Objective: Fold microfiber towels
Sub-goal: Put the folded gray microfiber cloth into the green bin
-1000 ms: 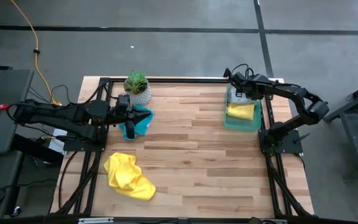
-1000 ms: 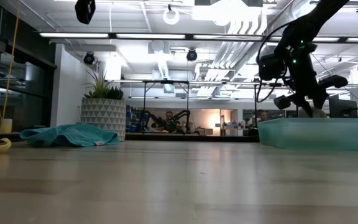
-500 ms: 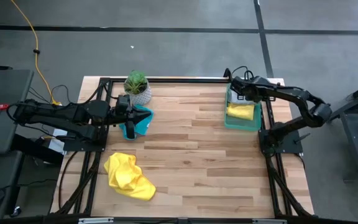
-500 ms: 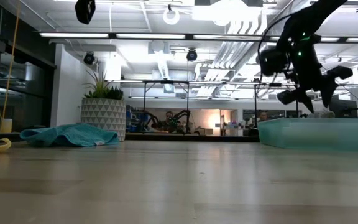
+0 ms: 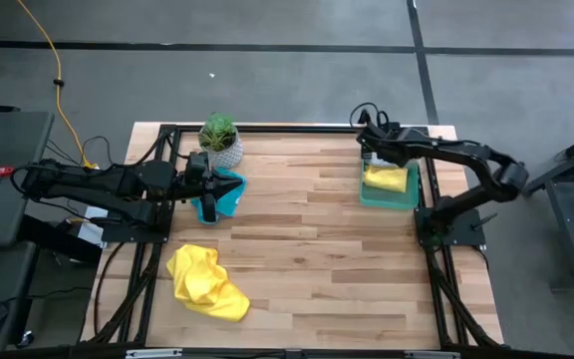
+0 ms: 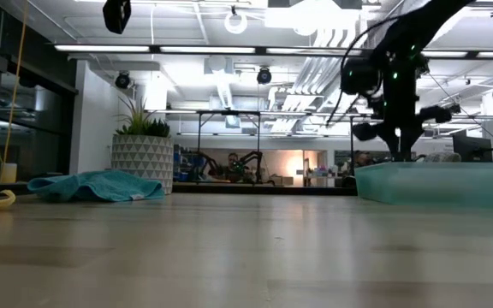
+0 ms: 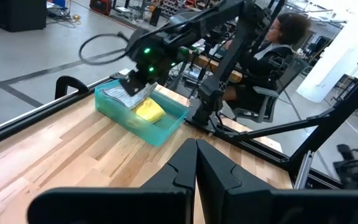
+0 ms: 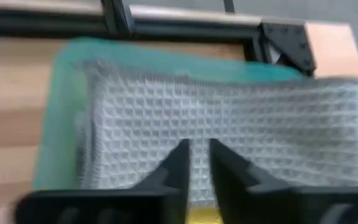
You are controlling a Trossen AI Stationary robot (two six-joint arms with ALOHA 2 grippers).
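A grey-white waffle towel (image 8: 216, 118) lies in the green tray (image 5: 365, 195) at the table's far right. A folded yellow towel (image 5: 387, 179) lies beside it. My right gripper (image 8: 196, 152) hovers over the tray's far left corner (image 5: 365, 150), fingers slanting down and a narrow gap apart, with nothing between them. In the low view it (image 6: 396, 152) stands above the tray's rim. A teal towel (image 5: 233, 191) lies crumpled at the far left, with my left gripper (image 5: 207, 211) shut and held high above its edge. A crumpled yellow towel (image 5: 205, 282) lies near left.
A potted plant (image 5: 219, 140) stands at the far left, just behind the teal towel. The wooden table between the towels and the tray is bare. A black frame rail runs around the table. A seated person (image 7: 278, 43) is beyond the table's right side.
My right gripper has swung toward the table's left, from over the tray's far right part to over its far left corner. The towels in the tray lie as before.
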